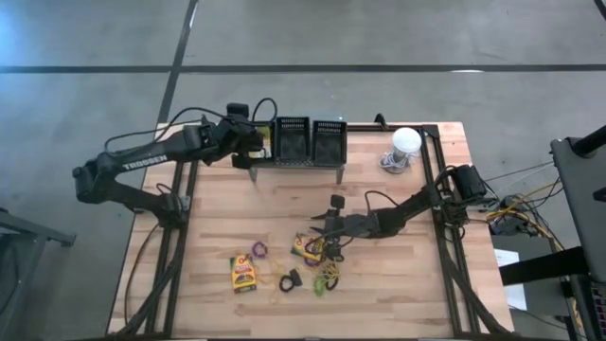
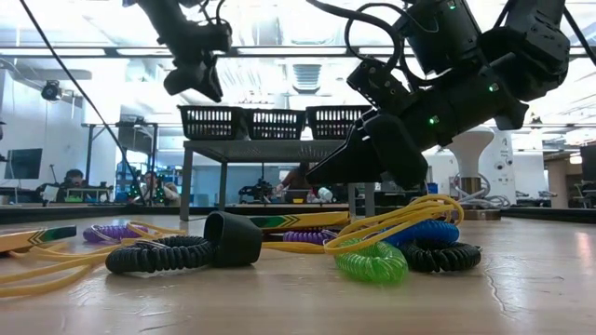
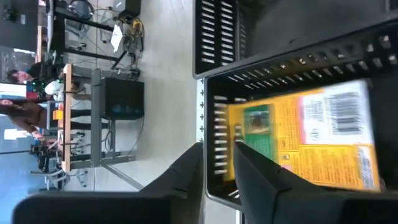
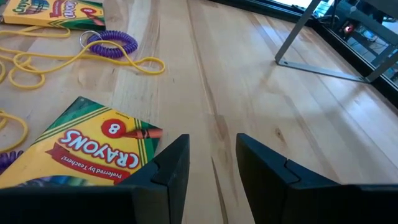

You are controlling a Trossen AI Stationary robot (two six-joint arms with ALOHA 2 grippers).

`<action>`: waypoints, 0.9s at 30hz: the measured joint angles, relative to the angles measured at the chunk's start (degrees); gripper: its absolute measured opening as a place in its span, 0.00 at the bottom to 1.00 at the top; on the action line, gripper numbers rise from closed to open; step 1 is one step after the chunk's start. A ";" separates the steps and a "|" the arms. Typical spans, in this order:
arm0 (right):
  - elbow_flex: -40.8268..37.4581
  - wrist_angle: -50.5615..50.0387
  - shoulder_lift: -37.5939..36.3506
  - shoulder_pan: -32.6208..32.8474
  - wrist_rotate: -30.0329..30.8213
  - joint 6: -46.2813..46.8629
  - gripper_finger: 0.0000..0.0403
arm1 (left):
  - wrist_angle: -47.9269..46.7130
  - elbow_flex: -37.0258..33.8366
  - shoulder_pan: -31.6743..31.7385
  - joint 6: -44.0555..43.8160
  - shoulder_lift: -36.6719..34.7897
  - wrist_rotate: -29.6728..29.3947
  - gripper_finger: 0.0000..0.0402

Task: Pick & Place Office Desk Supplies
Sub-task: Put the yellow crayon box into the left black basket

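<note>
the left end effector point(image 1: 254, 142) hovers over the leftmost of three black mesh baskets point(image 1: 262, 140) that sit in a row on a grey perforated shelf point(image 1: 294, 163) at the far edge of the bench point(image 1: 398, 275). its fingers point(image 3: 186, 177) stand parted with nothing between them, and just past them a yellow-and-green crayon box point(image 3: 311, 140) lies inside that basket, barcode side showing.

the right end effector point(image 1: 329, 224) is down near the middle of the bench, in front of the shelf. its fingers point(image 4: 171, 165) are parted with a gap of bare wood between them, gripping nothing. one finger sits right at the edge of a crayon box point(image 4: 87, 146) lying flat with its printed face up.

around that box lies the loose pile: thin yellow rubber bands point(image 4: 74, 59), a purple coil band point(image 4: 112, 43), a green coil band point(image 2: 371, 262) and black coils point(image 2: 154, 254) with a small black clip point(image 2: 233, 237). another crayon box point(image 1: 244, 273) rests farther from the shelf, left of the pile.

a white bulb-like object point(image 1: 405, 144) stands to the right of the shelf. people sit at desks in the room beyond the bench.
</note>
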 joint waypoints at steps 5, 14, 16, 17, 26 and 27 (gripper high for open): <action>0.00 -0.01 0.00 0.00 0.00 0.00 0.30 | 0.07 1.17 -0.02 -0.93 -0.04 1.04 0.23; 0.00 0.00 0.00 0.00 0.01 0.01 0.32 | -2.78 4.43 -9.24 -23.40 -0.61 4.22 0.06; 0.00 -0.02 0.00 0.00 0.00 0.06 0.32 | -3.79 3.63 -14.30 -28.20 -0.99 6.97 0.02; 0.00 -0.02 0.00 0.00 0.02 0.05 0.32 | -3.89 2.81 -17.16 -30.44 -1.13 8.36 0.01; 1.16 -15.39 -8.92 1.99 -3.38 0.80 0.37 | 21.04 -18.30 -44.72 -45.46 -0.98 9.87 0.02; 1.70 -19.83 -10.95 2.28 -4.17 1.40 0.38 | 27.25 -21.52 -46.62 -47.38 -0.96 9.89 0.02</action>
